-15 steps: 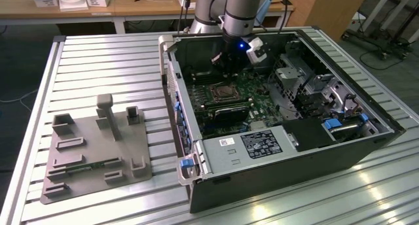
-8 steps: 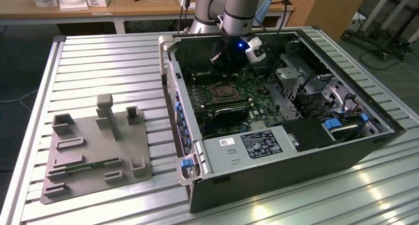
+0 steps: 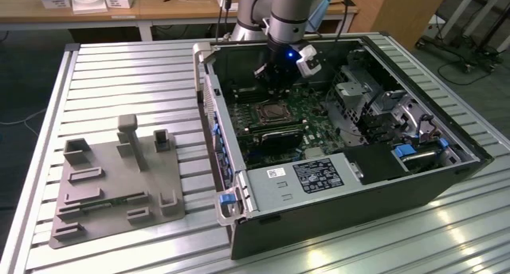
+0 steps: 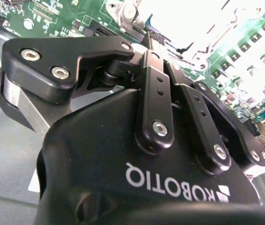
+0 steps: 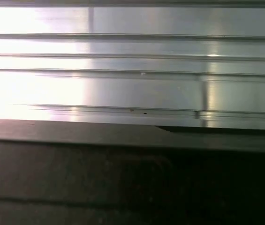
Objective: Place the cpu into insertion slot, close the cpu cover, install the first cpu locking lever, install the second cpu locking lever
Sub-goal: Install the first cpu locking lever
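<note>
Since everything happens inside the open computer case [image 3: 359,196], start there: the green motherboard [image 3: 319,101] lies flat on the case's floor, and the gripper [image 3: 273,82] hangs inside the case over the board's middle. It's fully shut and isn't carrying anything. The cpu [image 3: 276,111] looks to be sitting in its socket mid-case, just beside the gripper. I'd guess it's light, stiff, thin and slick on top, and easy to damage underneath, so grab opposite edges only.
</note>
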Robot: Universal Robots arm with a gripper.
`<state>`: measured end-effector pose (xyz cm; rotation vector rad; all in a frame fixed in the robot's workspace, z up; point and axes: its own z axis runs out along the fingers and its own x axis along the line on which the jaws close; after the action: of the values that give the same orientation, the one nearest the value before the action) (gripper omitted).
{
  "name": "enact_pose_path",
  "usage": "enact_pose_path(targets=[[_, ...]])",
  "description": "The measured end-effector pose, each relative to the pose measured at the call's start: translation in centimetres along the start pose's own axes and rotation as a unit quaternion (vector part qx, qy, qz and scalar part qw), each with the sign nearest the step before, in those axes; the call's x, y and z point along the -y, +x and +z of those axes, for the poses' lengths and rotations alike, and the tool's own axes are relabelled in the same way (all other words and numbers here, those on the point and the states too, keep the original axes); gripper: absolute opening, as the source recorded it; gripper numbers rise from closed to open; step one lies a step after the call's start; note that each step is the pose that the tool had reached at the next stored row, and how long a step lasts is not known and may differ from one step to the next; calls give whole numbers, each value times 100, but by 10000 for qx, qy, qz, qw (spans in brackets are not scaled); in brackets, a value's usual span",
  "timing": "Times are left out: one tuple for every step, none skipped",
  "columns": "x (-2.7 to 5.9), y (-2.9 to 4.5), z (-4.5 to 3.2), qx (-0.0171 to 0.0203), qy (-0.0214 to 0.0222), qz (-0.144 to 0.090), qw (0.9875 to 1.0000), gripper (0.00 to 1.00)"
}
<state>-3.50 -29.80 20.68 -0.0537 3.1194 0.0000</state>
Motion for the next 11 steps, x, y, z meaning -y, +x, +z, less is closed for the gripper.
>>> enact_pose_path(targets=[[-9,0,0,0,0,0,10000,10],[-19,0,0,0,0,0,10000,10],[-30,-1,0,0,-1,0,10000,10],[-41,-1,0,0,-1,0,10000,10],[-50,-2,0,0,-4,0,10000,10],[-57,-2,0,0,-8,0,10000,10],[-60,-2,0,0,-11,0,10000,10],[-61,-2,0,1,-14,0,10000,10],[-62,-3,0,1,-16,0,10000,10],[-63,-3,0,1,-19,0,10000,10],[-64,-5,0,0,-20,1,10000,10]])
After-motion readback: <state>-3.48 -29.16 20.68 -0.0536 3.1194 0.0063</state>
